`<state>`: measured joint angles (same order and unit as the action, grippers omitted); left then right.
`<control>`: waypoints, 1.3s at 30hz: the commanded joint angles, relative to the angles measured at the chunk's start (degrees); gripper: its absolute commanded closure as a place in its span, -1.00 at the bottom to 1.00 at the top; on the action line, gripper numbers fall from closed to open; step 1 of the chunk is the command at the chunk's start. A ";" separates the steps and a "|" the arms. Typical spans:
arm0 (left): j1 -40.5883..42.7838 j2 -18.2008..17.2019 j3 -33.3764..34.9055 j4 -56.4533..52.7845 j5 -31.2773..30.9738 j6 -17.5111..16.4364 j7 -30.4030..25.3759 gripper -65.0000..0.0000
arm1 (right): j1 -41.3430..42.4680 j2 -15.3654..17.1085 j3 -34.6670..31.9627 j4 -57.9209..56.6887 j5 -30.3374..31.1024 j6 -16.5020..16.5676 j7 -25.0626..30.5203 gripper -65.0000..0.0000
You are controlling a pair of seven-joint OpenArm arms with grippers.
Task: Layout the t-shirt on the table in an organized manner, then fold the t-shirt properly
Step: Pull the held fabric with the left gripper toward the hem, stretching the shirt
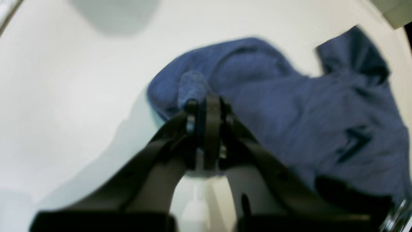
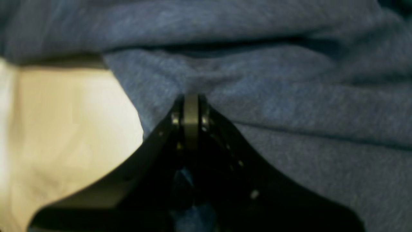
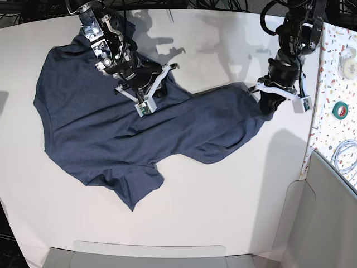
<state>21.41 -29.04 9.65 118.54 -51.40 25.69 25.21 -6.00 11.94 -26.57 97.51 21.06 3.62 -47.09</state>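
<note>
The dark navy t-shirt (image 3: 111,128) lies spread and wrinkled on the white table (image 3: 223,195), stretching from the far left toward the right edge. At the shirt's right tip my left gripper (image 3: 266,105) is shut on a pinch of cloth. The left wrist view shows its fingers (image 1: 203,104) closed on a raised fold of the t-shirt (image 1: 289,106) above the table (image 1: 80,80). My right gripper (image 3: 129,84) is raised over the shirt's upper middle. In the right wrist view it (image 2: 191,96) is shut, with t-shirt (image 2: 289,96) cloth bunched at its tip and table (image 2: 64,112) showing to the left.
A speckled surface (image 3: 329,128) along the right edge holds a green tape roll (image 3: 341,109), a white roll (image 3: 350,64) and a coiled cable (image 3: 343,156). Grey panels stand at the front (image 3: 150,254) and the front right (image 3: 329,223).
</note>
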 commanded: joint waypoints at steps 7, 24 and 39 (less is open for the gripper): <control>-5.54 -0.46 -0.55 1.06 0.45 -0.42 -1.70 1.00 | -2.48 8.67 -7.94 2.22 0.26 0.47 -4.38 1.00; -26.46 2.44 -0.02 -1.49 0.80 -0.42 0.24 1.00 | -7.23 19.13 -10.40 8.11 0.44 0.65 -4.38 1.00; -43.26 9.21 0.06 -32.87 0.80 -0.42 4.37 1.00 | -8.73 22.21 -10.14 11.98 0.52 0.73 -4.47 1.00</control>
<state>-19.97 -19.35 10.09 84.82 -50.83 25.87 31.07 -13.96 33.12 -36.60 110.06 22.63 4.73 -46.15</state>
